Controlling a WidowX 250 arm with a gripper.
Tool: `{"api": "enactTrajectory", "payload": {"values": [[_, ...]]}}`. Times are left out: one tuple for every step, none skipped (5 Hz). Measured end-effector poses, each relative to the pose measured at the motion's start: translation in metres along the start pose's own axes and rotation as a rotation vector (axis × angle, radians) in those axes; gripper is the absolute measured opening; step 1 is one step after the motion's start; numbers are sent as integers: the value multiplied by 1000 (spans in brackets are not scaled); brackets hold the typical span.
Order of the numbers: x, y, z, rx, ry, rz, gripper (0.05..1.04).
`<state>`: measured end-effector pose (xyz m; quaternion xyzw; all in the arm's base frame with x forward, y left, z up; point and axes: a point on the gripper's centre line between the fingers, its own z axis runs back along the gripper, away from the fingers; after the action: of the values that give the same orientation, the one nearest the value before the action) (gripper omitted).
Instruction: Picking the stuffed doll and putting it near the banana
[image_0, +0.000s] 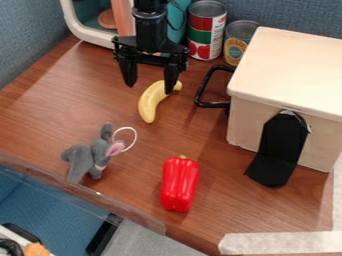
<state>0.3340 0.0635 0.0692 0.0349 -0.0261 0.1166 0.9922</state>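
Our gripper (149, 87) hangs above the banana (153, 101), its jaws wide open. We see the gray stuffed doll (87, 158) near the table's edge, left of the red pepper (180, 184).

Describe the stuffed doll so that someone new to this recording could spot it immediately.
On the brown wooden table, look toward the near edge at the picture's left. The stuffed doll lies there, left of the red pepper and nearer the camera than the banana. Unlike those two, it is soft and gray, with a pink patch beside a thin pale loop.
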Motion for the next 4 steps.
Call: {"api": "enactTrajectory", "payload": {"values": [[-4,-1,-10,-1,34,-3,1001],[-18,-3,-1,-24,34,-38,1000],[-46,8,24,18,-20,-74,1001],[-75,22,28,28,-70,-200,1000]]}}
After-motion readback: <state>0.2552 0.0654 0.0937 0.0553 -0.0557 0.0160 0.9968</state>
